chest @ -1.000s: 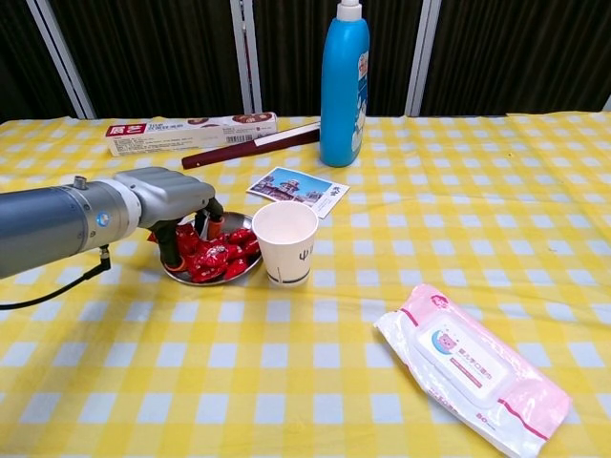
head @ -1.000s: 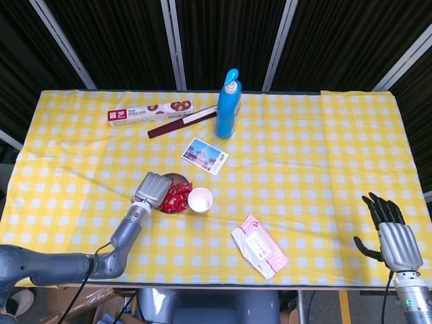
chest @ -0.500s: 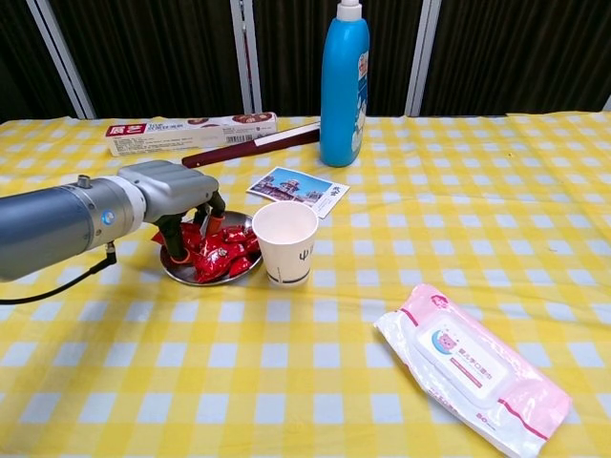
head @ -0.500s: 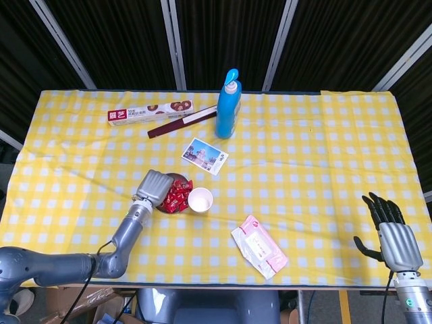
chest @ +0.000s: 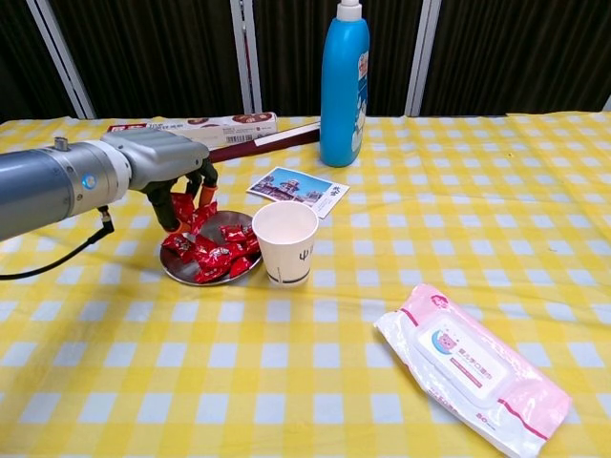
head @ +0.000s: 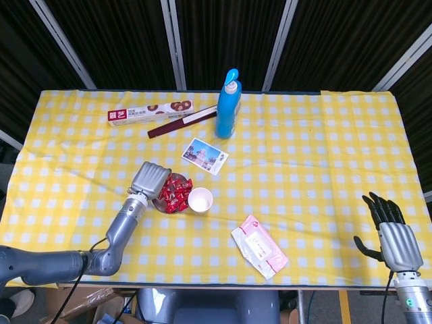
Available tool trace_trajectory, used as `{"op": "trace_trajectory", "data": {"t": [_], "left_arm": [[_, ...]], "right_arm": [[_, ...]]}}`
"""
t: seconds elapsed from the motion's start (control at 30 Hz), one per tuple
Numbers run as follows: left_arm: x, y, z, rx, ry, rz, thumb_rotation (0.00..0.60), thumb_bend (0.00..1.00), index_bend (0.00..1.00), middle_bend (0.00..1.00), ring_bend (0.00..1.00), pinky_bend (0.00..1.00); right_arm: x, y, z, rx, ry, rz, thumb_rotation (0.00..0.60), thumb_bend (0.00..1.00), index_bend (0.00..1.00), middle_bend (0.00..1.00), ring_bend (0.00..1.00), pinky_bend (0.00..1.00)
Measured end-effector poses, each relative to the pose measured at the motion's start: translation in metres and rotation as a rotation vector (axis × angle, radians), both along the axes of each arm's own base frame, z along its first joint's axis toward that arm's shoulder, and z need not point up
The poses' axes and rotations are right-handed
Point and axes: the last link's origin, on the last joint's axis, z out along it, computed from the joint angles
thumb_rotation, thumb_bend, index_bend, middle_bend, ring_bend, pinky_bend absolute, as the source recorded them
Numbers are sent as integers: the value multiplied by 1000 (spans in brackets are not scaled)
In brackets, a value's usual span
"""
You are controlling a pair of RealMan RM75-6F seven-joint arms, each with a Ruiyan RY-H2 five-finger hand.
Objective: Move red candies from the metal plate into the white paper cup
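A metal plate (chest: 179, 272) (head: 160, 204) holds several red candies (chest: 218, 253) (head: 177, 196) left of the white paper cup (chest: 284, 241) (head: 200, 200). My left hand (chest: 162, 164) (head: 150, 179) hovers above the plate's left part, its fingers pointing down and pinching a red candy (chest: 188, 212) lifted off the pile. My right hand (head: 395, 237) stays far off at the table's near right corner, fingers spread, holding nothing; only the head view shows it.
A postcard (chest: 298, 187) lies just behind the cup. A blue bottle (chest: 344, 86), a dark red stick (chest: 253, 145) and a snack box (chest: 191, 132) stand at the back. A pink wipes pack (chest: 470, 363) lies front right.
My left hand has risen from among the candies on the plate, carrying one red candy up in its fingers. The right hand has not moved.
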Motion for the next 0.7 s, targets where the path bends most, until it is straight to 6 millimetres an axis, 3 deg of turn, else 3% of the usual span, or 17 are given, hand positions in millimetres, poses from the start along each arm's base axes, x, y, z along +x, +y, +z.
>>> {"op": "trace_trajectory", "data": {"t": [0.4,0.7], "left_arm": [[38,-5,29,13,-37,-74,600,407,591,692,839,902],[77,-15,23,-19,-62,-143,600,407,592,693,839,902]], "right_arm": [[0,0,0,-4,-3,0,600,388,0,0,0,0],[0,-1,2,-8,-7,0,600,387,0,0,0,0]]}}
